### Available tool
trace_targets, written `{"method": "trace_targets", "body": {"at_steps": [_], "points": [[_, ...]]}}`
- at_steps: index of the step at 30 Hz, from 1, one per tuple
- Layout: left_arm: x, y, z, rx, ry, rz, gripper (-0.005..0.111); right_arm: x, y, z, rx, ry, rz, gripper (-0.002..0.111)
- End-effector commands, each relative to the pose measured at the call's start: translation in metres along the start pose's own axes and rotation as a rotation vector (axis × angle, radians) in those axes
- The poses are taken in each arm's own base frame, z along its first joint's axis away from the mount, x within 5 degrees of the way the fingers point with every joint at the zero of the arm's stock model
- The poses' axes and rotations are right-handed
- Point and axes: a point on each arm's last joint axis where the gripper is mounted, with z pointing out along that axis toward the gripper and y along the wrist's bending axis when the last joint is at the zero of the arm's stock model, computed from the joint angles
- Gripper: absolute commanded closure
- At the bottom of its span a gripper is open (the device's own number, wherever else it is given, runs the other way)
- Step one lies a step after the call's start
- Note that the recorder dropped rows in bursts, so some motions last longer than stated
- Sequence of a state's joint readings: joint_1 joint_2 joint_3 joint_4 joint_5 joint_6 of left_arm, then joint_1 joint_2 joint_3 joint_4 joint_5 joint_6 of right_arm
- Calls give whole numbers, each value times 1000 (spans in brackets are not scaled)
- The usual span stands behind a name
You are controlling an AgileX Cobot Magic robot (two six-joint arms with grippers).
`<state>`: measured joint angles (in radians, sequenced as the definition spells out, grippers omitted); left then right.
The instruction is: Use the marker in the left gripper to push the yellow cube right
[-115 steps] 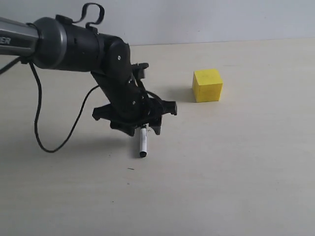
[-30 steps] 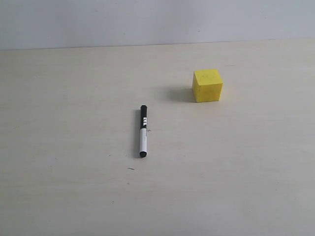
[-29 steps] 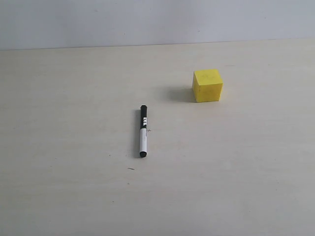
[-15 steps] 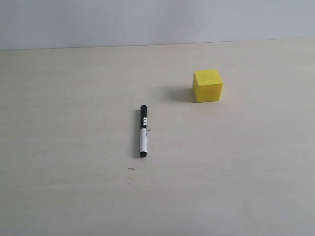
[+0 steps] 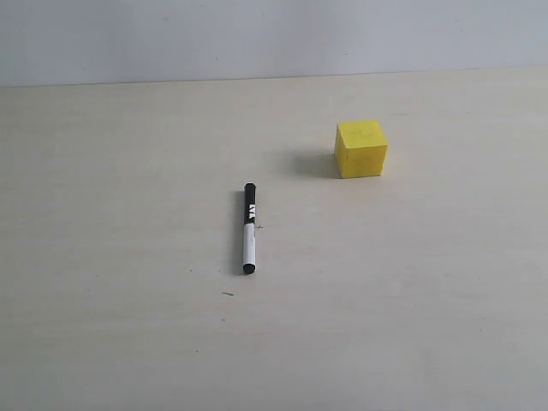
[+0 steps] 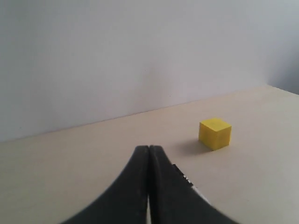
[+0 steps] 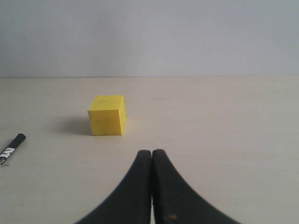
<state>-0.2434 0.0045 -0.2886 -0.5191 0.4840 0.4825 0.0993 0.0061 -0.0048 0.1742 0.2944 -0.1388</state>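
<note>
A pale, faintly grained table (image 5: pixel 120 342) carries everything, and a plain whitish wall (image 5: pixel 257 34) rises behind the yellow cube (image 5: pixel 360 148). A bare strip of tabletop separates the cube from the marker (image 5: pixel 249 228). In the exterior view the marker lies flat to the left of the cube and closer to the camera, apart from it and not touching.

The marker's black cap half, printed with white lettering, points toward the cube's row. Its white barrel half runs away from that row and ends in a small black tip. The cube is bright yellow and plain-faced, sits square on the table, and casts a soft shadow on its left side.

Neither arm appears in the exterior view. In the left wrist view the left gripper (image 6: pixel 148 148) has its two black fingers pressed flat together and holds nothing. The cube (image 6: pixel 215 134) sits beyond it, and a short piece of the marker (image 6: pixel 186 178) shows past the edge of one finger, the rest hidden behind it. In the right wrist view the right gripper (image 7: pixel 152 152) is likewise clenched and holds nothing. It faces the cube (image 7: pixel 107 121), with the marker's cap end (image 7: pixel 11 148) off to the cube's side at the frame edge.
</note>
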Motion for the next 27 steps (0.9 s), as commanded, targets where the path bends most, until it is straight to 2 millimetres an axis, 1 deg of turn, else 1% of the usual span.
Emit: {"method": "trace_targets", "body": {"at_steps": [1,2,4,10,14,18,20,23,27], "points": [[6,9,0,-100,35,-157,107,1,0,0,6,-9,-4,108],[8,10,0,-117,41,-192,107,1,0,0,6,-9,-4,108],[13,12,2,-136,56,-204,107,1,0,0,6,-9,-4,108],[35,18,10,-177,78,-139,107,1,0,0,6,-9,-4,108],[45,20,15,-187,61,-61,107,1,0,0,6,-9,-4,108],[46,23,19,-213,-51,28,107,1,0,0,6,-9,-4,108],[45,24,19,-219,-88,27,107,1,0,0,6,-9,-4,108],[46,24,19,-215,-67,19,107,1,0,0,6,-9,-4,108],[54,22,19,-199,16,6,107,1,0,0,6,-9,-4,108]]}}
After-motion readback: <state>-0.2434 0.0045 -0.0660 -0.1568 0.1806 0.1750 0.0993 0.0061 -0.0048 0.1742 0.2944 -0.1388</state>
